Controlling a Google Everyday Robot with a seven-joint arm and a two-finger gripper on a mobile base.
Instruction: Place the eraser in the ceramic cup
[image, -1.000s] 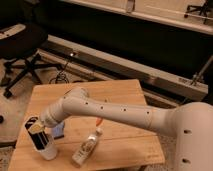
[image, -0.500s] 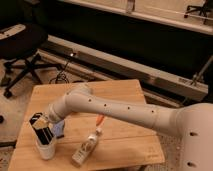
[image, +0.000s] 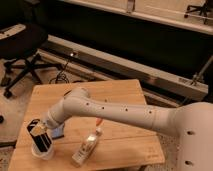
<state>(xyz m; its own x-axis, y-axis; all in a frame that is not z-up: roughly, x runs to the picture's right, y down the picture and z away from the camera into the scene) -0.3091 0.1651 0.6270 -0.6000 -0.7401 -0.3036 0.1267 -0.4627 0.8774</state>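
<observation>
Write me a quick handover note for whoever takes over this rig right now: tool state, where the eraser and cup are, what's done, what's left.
Tool: at the table's front-left corner, directly over the ceramic cup, shut on the eraser.
Eraser: held upright, lower end inside the cup's rim; not yet released.
Cup: upright near the table's front-left edge.
Also on the table: a small bottle lying beside the cup, and a blue block behind the tool.
Done: eraser picked up and brought into the cup.
Left: open the tool, then lift the arm away.
</observation>
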